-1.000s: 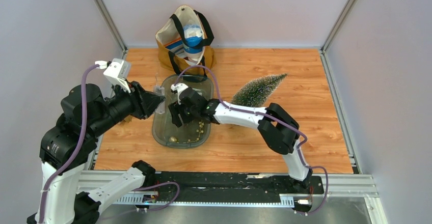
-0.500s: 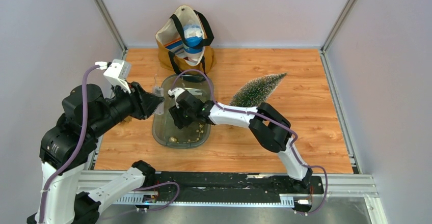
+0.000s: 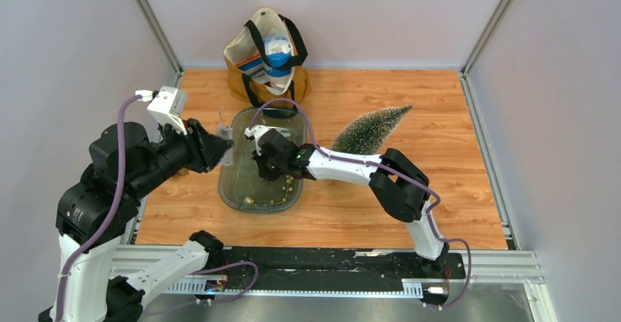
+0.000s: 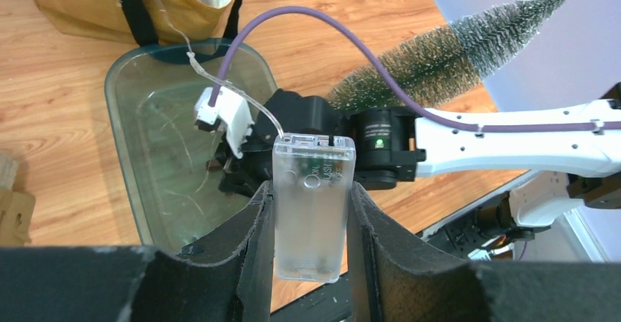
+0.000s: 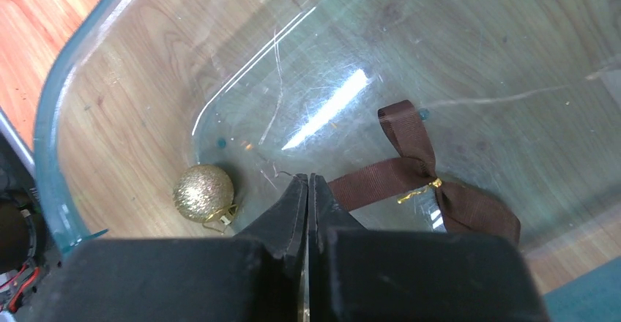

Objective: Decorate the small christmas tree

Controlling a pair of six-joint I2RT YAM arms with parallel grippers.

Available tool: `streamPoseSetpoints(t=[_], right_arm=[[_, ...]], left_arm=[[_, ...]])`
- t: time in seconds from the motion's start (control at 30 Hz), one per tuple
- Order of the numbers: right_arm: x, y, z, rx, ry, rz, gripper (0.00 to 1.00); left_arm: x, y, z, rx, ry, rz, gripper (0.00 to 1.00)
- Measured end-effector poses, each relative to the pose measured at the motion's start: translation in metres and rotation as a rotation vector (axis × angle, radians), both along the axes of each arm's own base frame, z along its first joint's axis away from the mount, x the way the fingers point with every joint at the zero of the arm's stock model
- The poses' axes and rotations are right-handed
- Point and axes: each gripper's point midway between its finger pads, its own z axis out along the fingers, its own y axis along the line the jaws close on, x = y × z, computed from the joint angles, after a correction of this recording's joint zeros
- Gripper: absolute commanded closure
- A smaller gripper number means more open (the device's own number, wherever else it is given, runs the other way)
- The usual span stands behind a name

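1. Since a second ago the right gripper [image 3: 261,162] has closed its jaws and has shifted a little inside the clear tray [image 3: 233,190]. The left gripper [image 3: 222,145] has kept its place.
2. The small christmas tree [image 3: 370,129] stands on the table, with no decoration on it yet. It is well apart from the right gripper, on the far side of that arm's forearm. I think such a light tree, standing, can tip or slide when an ornament is pressed on it.
3. In the wrist view the right gripper [image 5: 307,179] has its fingers pressed flat together, and I see nothing between them. The gold ball [image 5: 203,192] is just beside it on the left. The brown bow [image 5: 425,183] is just beside it on the right, with one ribbon tail reaching the right finger. The danger is that the jaws have closed between the two ornaments and come up empty.
4. The left gripper [image 4: 310,188] clamps a clear battery box [image 4: 313,212] between its fingers. A thin wire [image 4: 238,94] leaves the top of the box and rises into the air. If the right arm lifts or swings, it can catch this wire and pull the box crooked in the grip.
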Motion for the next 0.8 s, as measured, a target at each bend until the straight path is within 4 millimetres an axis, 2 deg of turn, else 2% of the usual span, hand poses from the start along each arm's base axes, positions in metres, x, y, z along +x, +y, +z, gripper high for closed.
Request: streamPoseSetpoints(t=[0.13,0.23,0.3,0.37,0.53,0.67,0.8], right_arm=[[0.0,-0.005,0.022,0.015,-0.021,-0.007,1.0],[0.004,-0.013,0.054,0.03,-0.073,-0.029,1.0],[0.008,-0.02,0.084,0.047,-0.125,-0.046,1.0],[0.013,-0.024,0.117,0.073,-0.18,-0.062,1.0],[0.028,-0.046,0.227,0.179,-0.37,-0.125,1.0],[0.037,-0.077,0.317,0.26,-0.533,-0.212,1.0],[0.051,-0.117,0.391,0.305,-0.688,-0.329,1.0]], left_arm=[[-0.001,0.004,-0.004,0.015,0.008,0.015,0.92],[-0.002,0.008,-0.004,0.022,0.005,0.028,0.92],[-0.004,0.011,-0.003,0.02,-0.003,0.033,0.92],[-0.008,0.013,0.001,0.014,-0.02,0.034,0.92],[-0.02,0.016,0.017,-0.021,-0.087,0.008,0.92],[-0.029,0.012,0.031,-0.05,-0.148,-0.044,0.93],[-0.032,0.0,0.041,-0.064,-0.192,-0.123,0.94]])
